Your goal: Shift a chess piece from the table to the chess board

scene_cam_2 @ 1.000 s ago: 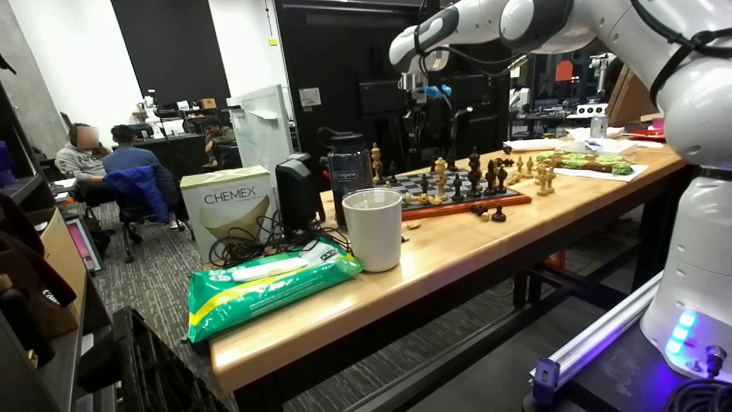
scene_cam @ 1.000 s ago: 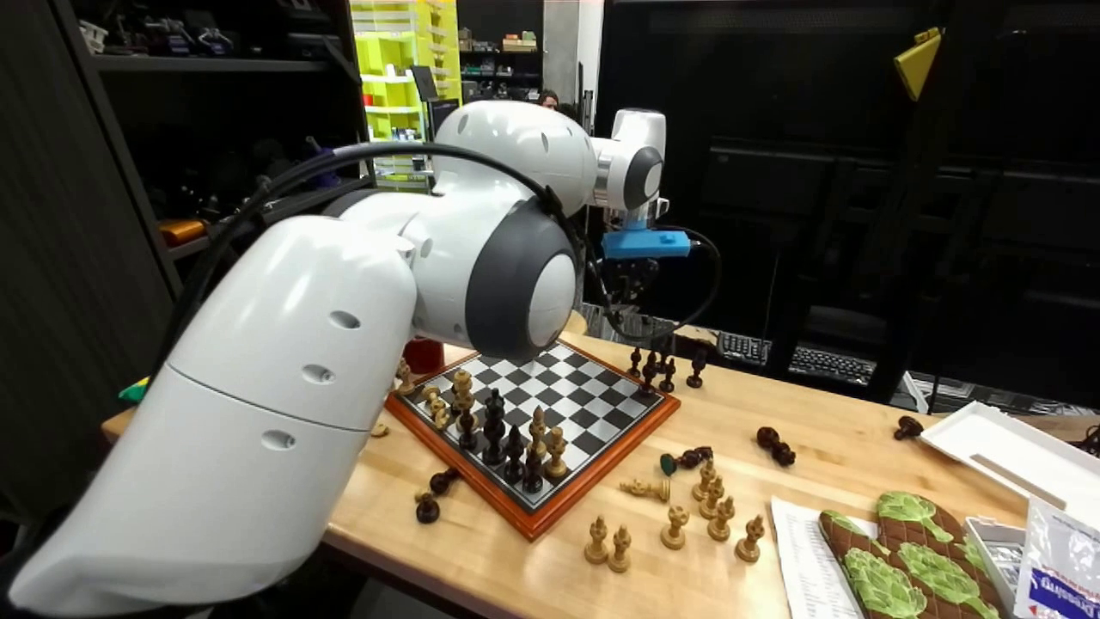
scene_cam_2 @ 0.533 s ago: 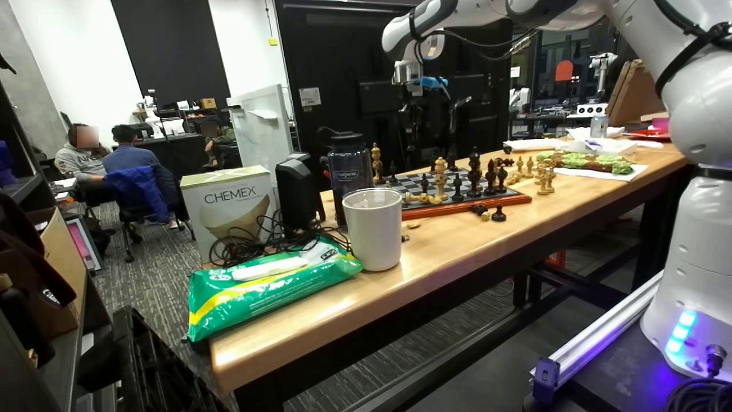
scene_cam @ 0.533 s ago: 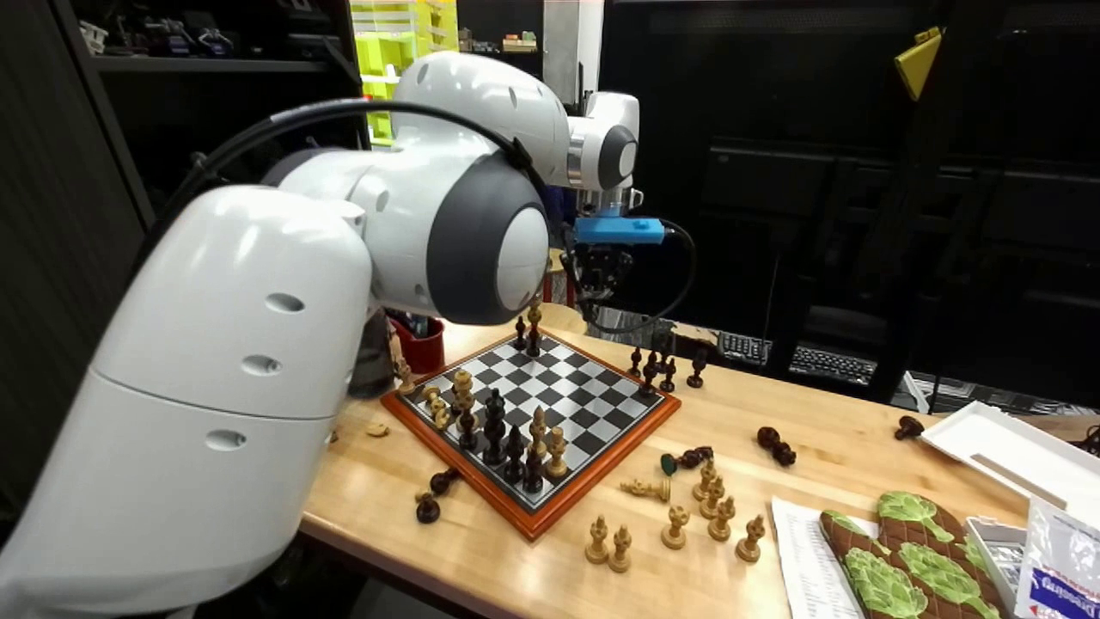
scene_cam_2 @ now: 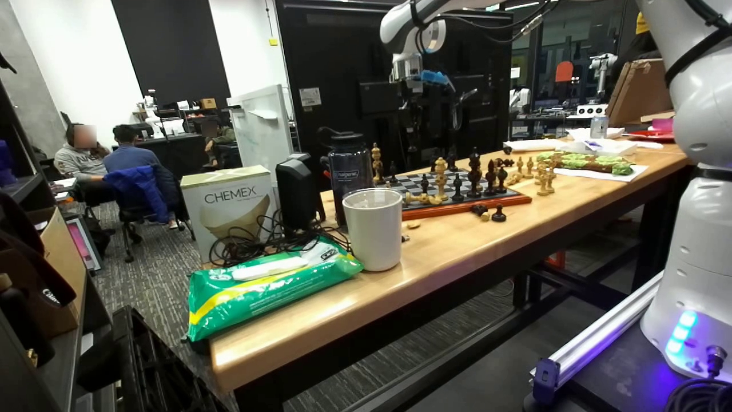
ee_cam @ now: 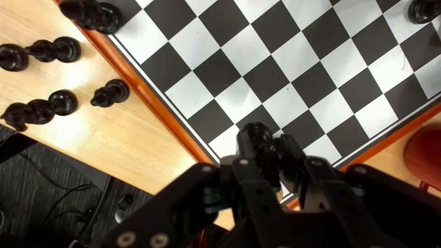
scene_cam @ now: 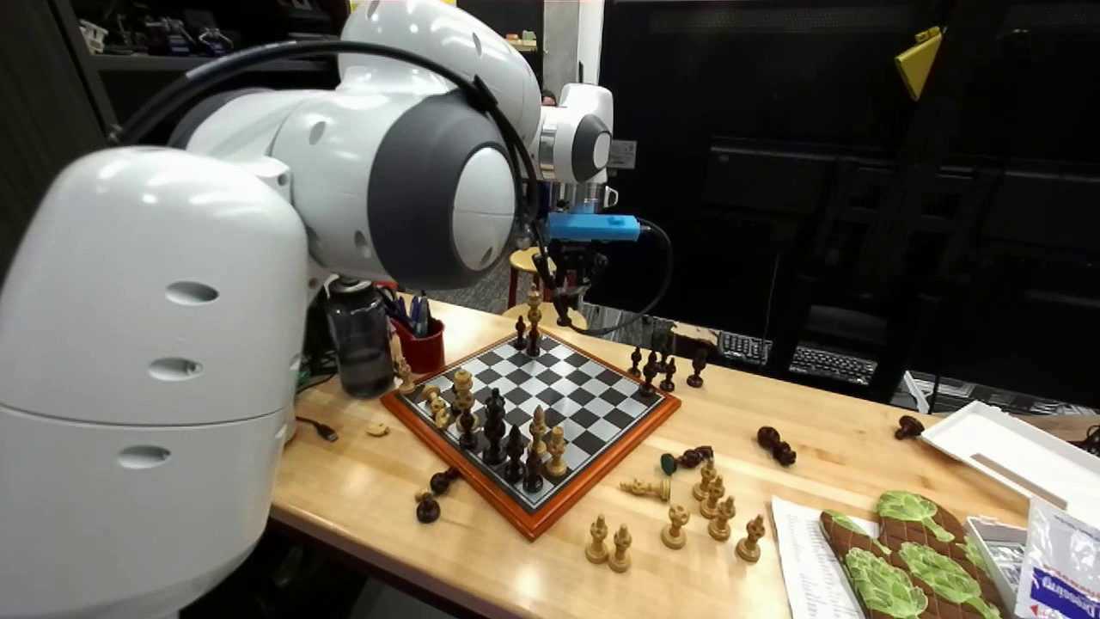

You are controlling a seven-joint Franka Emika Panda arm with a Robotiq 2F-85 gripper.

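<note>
A chess board [scene_cam: 571,391] with a reddish-brown frame lies on the light wooden table [scene_cam: 834,430]; its checks fill much of the wrist view [ee_cam: 272,55]. My gripper [scene_cam: 574,288] is above the board's far end, also in the wrist view [ee_cam: 266,139]. Its fingers are shut on a dark chess piece [ee_cam: 256,132], whose round base shows just past the fingertips. The piece is hard to make out in both exterior views. Light pieces [scene_cam: 675,529] and dark pieces [scene_cam: 776,447] stand or lie on the table. Several pieces crowd the board's near side, including a dark one [scene_cam: 494,430].
At the board's far corner stand dark pieces [scene_cam: 533,344] with a light one behind. Dark pieces [ee_cam: 63,102] stand just outside the frame. A red cup [scene_cam: 423,348] and a dark bottle [scene_cam: 359,344] are beside the board. An oven mitt [scene_cam: 919,550] lies at right.
The arm has moved left in an exterior view, and the gripper has come a little higher over the board's far end. The far corner pieces, bottle and red cup are now uncovered.
</note>
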